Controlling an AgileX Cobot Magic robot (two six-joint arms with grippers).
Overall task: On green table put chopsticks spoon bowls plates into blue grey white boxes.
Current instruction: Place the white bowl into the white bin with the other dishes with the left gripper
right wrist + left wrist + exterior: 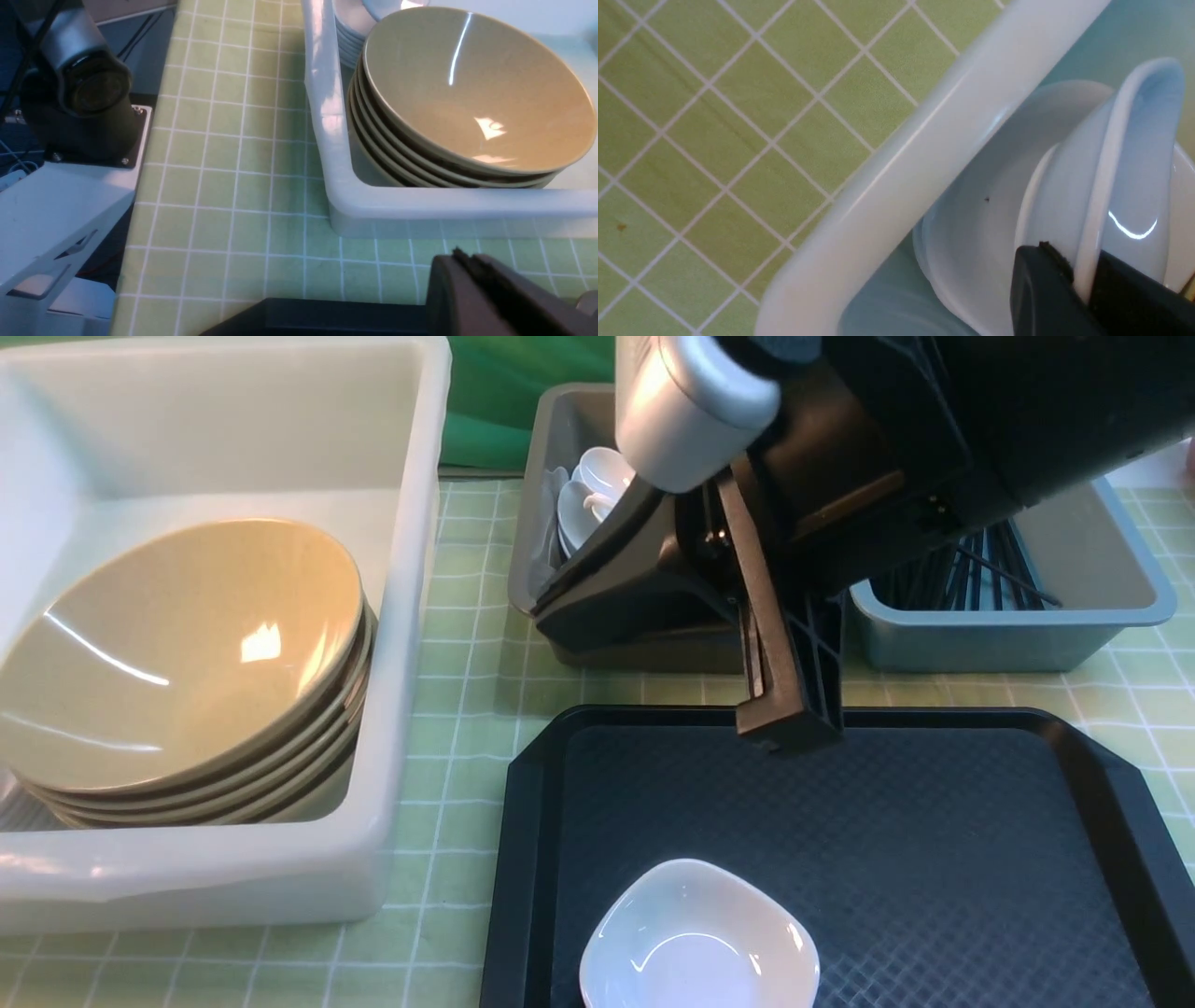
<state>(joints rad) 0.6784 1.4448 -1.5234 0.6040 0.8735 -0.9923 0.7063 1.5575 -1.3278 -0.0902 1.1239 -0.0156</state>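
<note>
Front view: one plate on the tray, loaded boxes behind it.
Nearest, a white plate [698, 943] lies on the black tray [934, 859]; over the tray's far edge the right hand [787, 733] hangs closed and empty. Left on the green desk [467, 691], the white box [411, 616] holds stacked bowls [177, 644]; inside it, the left hand [1083, 282] clamps the rim of a second plate [1134, 154]. Farthest, the grey box [551, 457] holds white spoons [597, 490], the blue box [1139, 607] chopsticks [990, 574].

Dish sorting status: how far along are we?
Done: stacked olive-beige bowls in the large white tub, black chopsticks in the blue tub, white spoons in the grey tub. In hand: left pincer grips a small white dish at the white tub. Left: one rounded-square white dish on the black tray.
</note>
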